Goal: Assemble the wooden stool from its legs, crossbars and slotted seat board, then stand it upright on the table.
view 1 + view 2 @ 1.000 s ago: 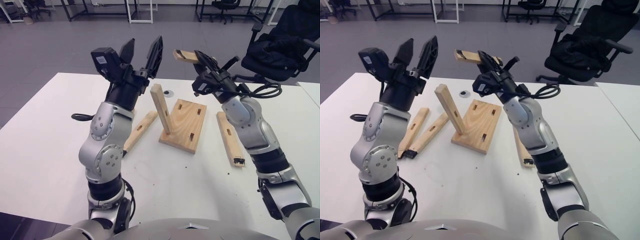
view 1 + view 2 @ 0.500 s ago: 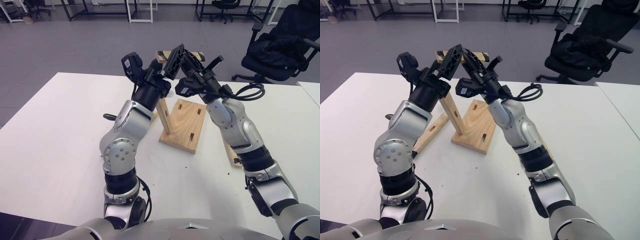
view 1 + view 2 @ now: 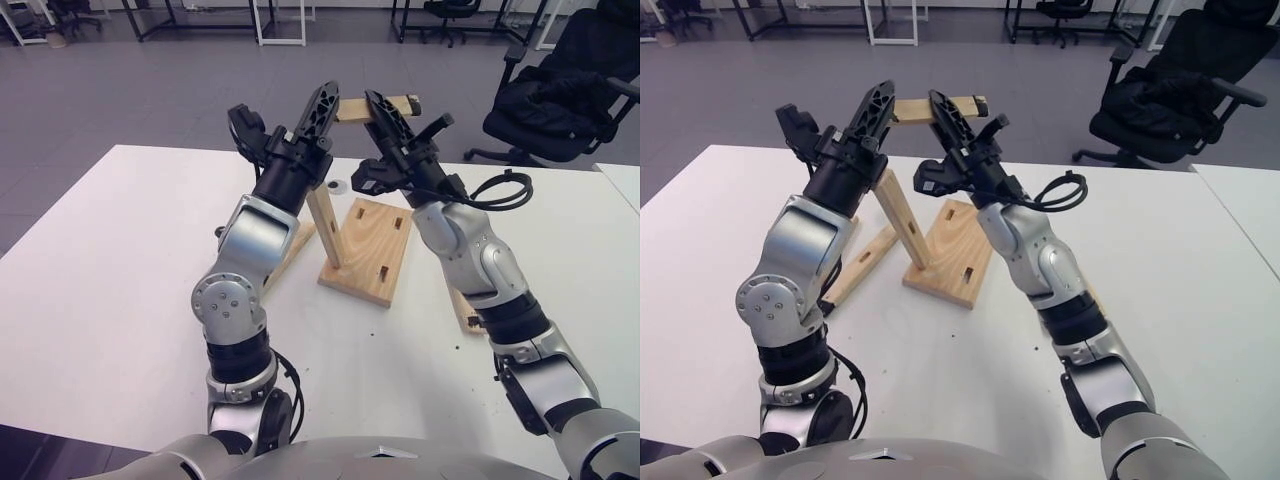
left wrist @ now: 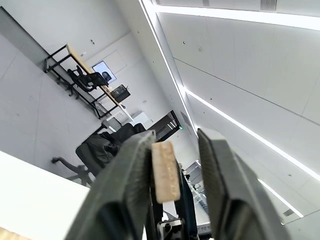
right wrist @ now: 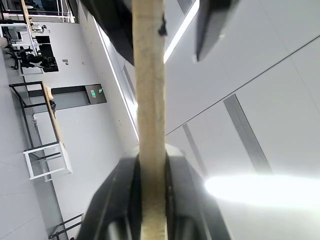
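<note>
The left gripper (image 4: 174, 145) has swung in; its fingers are now closing around the left end of the crossbar (image 3: 355, 108), perhaps touching. The right gripper (image 3: 388, 112) clamps it above the seat board (image 3: 368, 250); a handover looks near.

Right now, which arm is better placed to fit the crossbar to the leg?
Probably right: its jaws grip the crossbar above the leg; the left jaws are closing around its end.
</note>
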{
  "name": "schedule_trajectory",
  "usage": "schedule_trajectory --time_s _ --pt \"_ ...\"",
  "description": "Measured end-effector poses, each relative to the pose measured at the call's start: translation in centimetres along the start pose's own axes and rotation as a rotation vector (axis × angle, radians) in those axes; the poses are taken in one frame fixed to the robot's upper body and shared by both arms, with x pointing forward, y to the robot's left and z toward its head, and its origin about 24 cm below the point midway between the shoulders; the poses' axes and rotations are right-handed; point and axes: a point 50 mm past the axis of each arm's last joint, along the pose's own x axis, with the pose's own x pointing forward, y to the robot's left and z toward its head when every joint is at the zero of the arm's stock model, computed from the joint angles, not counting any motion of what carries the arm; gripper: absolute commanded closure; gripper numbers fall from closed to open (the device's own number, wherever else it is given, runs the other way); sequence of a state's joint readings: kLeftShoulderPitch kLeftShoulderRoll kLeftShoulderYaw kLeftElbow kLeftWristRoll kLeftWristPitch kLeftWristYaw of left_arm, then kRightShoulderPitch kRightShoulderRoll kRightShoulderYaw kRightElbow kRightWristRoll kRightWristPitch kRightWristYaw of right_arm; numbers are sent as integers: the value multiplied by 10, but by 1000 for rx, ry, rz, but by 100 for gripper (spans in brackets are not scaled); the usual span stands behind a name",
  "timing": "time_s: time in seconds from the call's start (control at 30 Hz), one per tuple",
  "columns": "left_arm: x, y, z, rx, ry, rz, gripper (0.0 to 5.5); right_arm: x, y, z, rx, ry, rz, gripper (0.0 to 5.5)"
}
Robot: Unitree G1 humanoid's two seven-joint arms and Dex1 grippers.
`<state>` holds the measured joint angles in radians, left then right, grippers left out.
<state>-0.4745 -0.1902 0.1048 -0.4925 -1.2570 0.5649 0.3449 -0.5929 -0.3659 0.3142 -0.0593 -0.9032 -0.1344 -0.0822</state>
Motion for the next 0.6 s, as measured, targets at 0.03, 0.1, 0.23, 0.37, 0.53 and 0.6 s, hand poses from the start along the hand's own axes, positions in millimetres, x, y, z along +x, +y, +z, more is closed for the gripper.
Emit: schedule_trajectory --time_s 0.03,0.1,0.23,0.37,0.53,0.6 --pt "0 0 -1 -7 6 10 475 0 0 0 0 -3 -1 509" --pt "-1 3 -4 -23 23 23 502 0 0 0 -6 -5 -7 509" --pt "-3 5 -5 -27 30 36 504 -1 2 0 -13 -6 4 509" --pt "-4 6 -4 -13 32 37 509 -1 2 1 -8 -9 4 454" --pt "-1 2 17 71 11 11 511 -1 3 7 23 -52 1 348" --pt "0 -2 32 150 5 -13 511 -7 5 5 55 -47 9 327"
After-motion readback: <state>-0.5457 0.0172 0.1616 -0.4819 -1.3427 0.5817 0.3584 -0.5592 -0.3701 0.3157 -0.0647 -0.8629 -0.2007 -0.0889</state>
